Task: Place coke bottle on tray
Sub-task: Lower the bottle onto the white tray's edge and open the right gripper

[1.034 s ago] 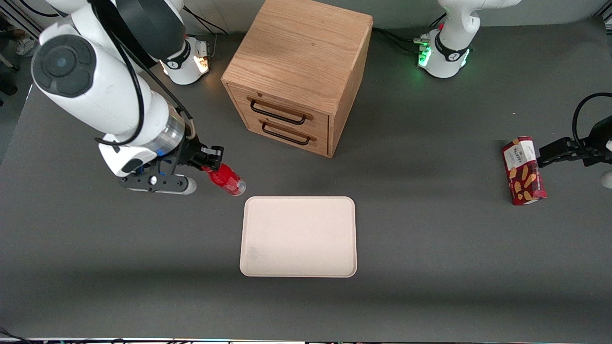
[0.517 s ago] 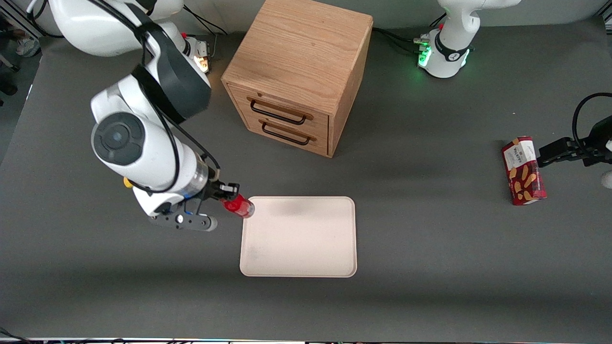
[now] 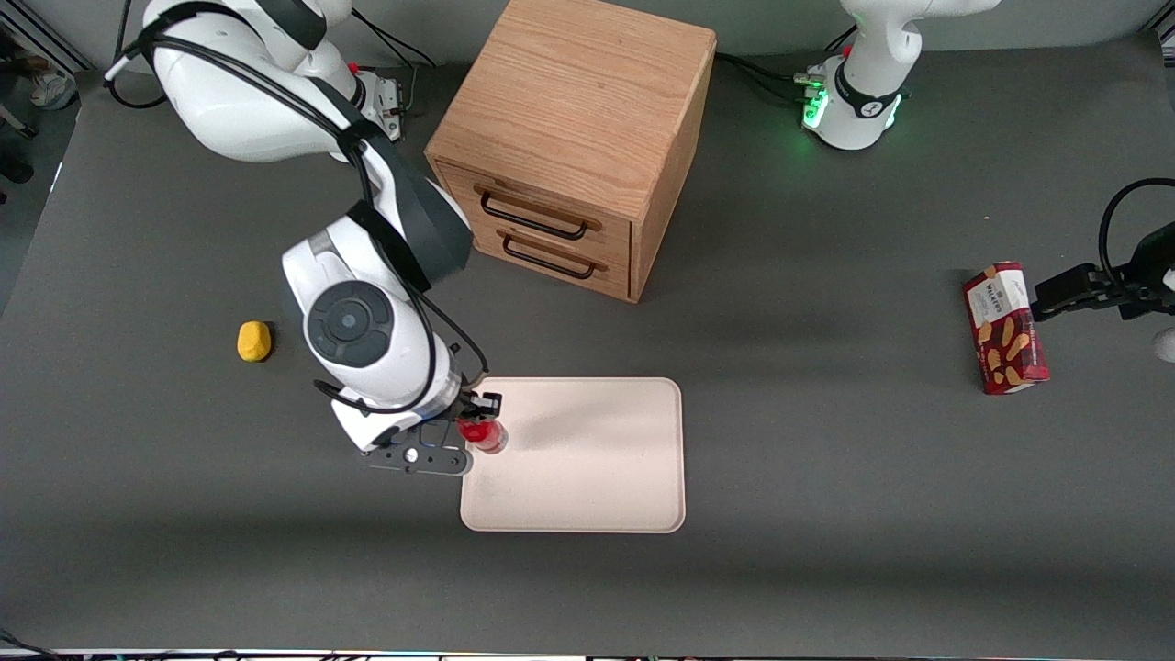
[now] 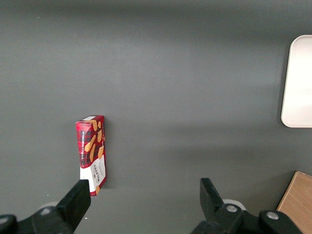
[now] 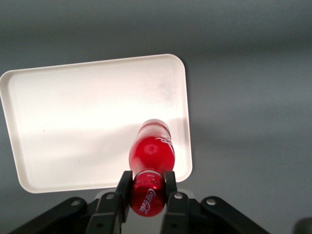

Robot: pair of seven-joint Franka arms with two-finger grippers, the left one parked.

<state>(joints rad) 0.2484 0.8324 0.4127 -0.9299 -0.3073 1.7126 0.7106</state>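
gripper (image 3: 479, 424) jaws pinching coke bottle (image 5: 150, 158) near its cap | bottle held above tray (image 3: 587, 477) edge nearest working arm | carry done; lowering, release left

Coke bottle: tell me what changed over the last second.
The gripper, shut on the coke bottle, carried it nearer the front camera and over the tray's edge. The arm uncovered a yellow object. Tray, cabinet and biscuit box stayed put.

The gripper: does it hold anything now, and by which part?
The gripper holds the coke bottle by its cap end, above the tray.
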